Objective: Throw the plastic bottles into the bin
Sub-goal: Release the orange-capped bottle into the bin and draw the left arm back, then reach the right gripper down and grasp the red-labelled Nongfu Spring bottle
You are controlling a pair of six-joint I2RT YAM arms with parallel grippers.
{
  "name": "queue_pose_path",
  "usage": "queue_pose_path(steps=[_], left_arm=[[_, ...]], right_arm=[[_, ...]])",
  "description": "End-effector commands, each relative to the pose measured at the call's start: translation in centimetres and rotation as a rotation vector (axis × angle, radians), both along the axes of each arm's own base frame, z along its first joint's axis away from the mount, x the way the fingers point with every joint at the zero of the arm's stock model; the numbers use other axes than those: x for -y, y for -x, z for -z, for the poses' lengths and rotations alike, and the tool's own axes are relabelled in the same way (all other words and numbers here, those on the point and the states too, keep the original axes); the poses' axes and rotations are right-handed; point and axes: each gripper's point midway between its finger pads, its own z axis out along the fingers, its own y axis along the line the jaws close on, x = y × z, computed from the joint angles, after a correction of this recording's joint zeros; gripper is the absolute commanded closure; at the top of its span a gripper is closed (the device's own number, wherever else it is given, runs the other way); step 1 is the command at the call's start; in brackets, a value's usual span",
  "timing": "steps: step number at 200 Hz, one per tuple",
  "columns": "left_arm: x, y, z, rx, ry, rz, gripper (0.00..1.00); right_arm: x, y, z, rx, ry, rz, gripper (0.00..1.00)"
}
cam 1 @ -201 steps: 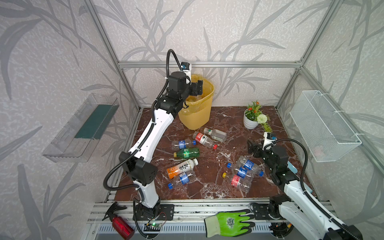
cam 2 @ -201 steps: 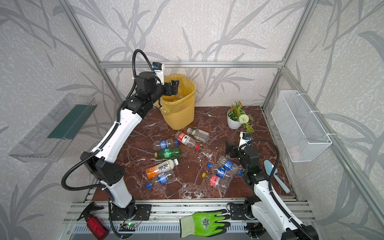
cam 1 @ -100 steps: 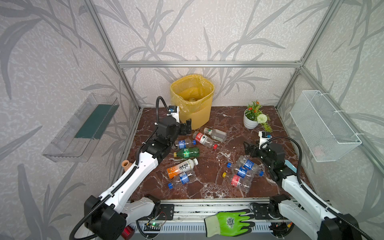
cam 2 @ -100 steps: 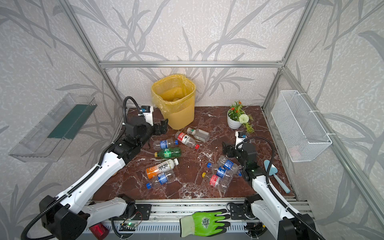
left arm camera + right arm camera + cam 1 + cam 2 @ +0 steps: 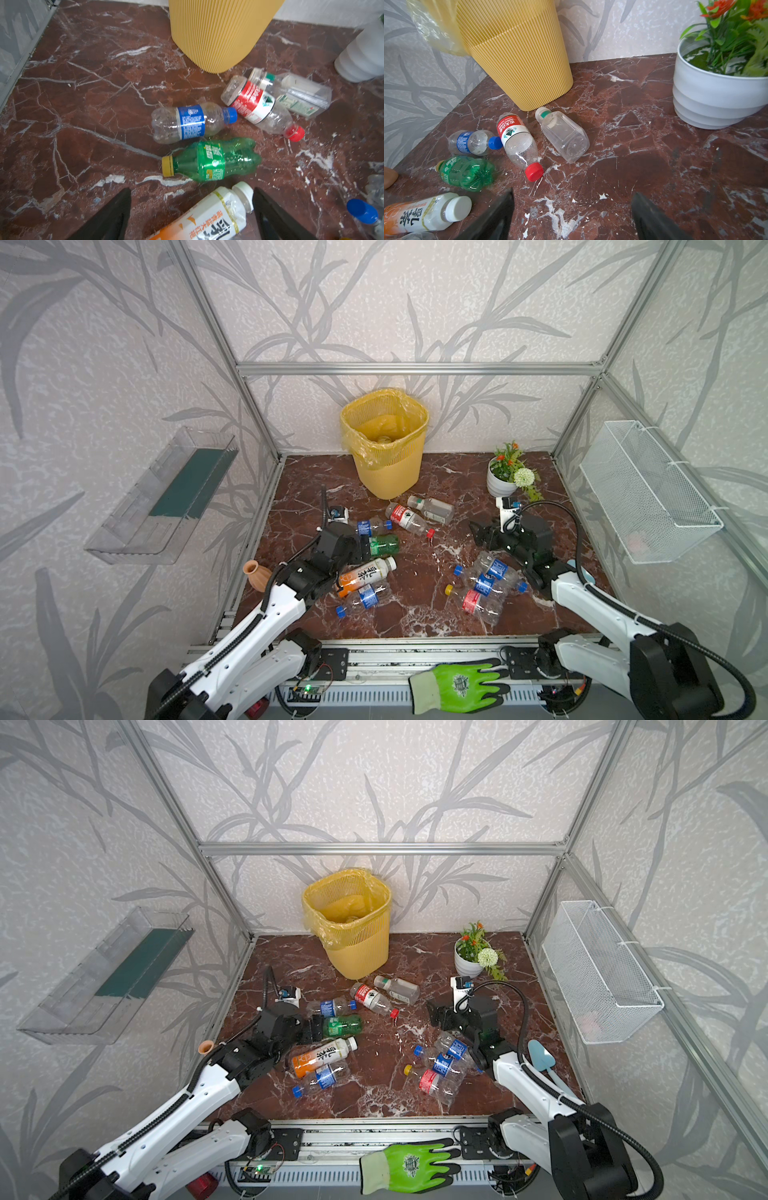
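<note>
Some ten plastic bottles lie on the surface; bin at the back wall. Step: pick-up. My left claw, jaws apart, frames the orange-labelled bottle (not gripped); next, lower and close. Right claw apart, empty.

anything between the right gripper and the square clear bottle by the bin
Nothing visible. Only bare marble floor lies between the open right gripper and the square clear bottle; the red-capped bottle lies to one side.
</note>
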Motion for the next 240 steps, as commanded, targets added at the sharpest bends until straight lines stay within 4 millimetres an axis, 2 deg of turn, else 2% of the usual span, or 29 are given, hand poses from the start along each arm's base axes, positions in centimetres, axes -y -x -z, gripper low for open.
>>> queue_pose_path(steps=[1,23,67,121,132,134,145,176,191,240], left_arm=[[-0.6,1.1,1.4,-0.077,-0.105,-0.02,0.09],[0.0,0.9,2.1,-0.092,-0.13,-0.004,0.09],[0.7,0.2,2.3,-0.08,-0.116,0.001,0.09],[-0.8,0.4,2.0,-0.05,-0.117,-0.088,0.07],[-1.0,0.4,1.9,-0.044,-0.118,-0.094,0.07],[-1.1,0.4,2.0,-0.043,-0.12,-0.096,0.07],[-1.3,0.5,1.9,-0.039,-0.123,-0.1,0.06],[-1.7,0.5,2.2,-0.038,-0.135,-0.116,0.04],[-1.7,0.5,2.2,-0.036,-0.135,-0.117,0.03],[-1.8,0.5,2.1,-0.028,-0.142,-0.117,0.01]], right_arm=[[-1.6,-0.8,-2.1,0.05,-0.012,-0.043,0.12],[-3.3,-0.9,-1.9,0.042,0.03,-0.093,0.13],[-8.6,-1.1,-0.3,-0.006,0.178,-0.258,0.14],[-15.3,-2.4,3.6,-0.088,0.362,-0.415,0.17],[-16.4,-2.8,3.8,-0.089,0.386,-0.436,0.17],[-16.5,-2.8,4.7,-0.108,0.399,-0.44,0.17],[-17.5,-3.2,5.6,-0.119,0.429,-0.461,0.18],[-19.1,-3.9,7.4,-0.16,0.487,-0.498,0.19],[-18.8,-4.8,8.1,-0.152,0.537,-0.478,0.19],[-19.4,-5.9,9.5,-0.168,0.611,-0.507,0.21]])
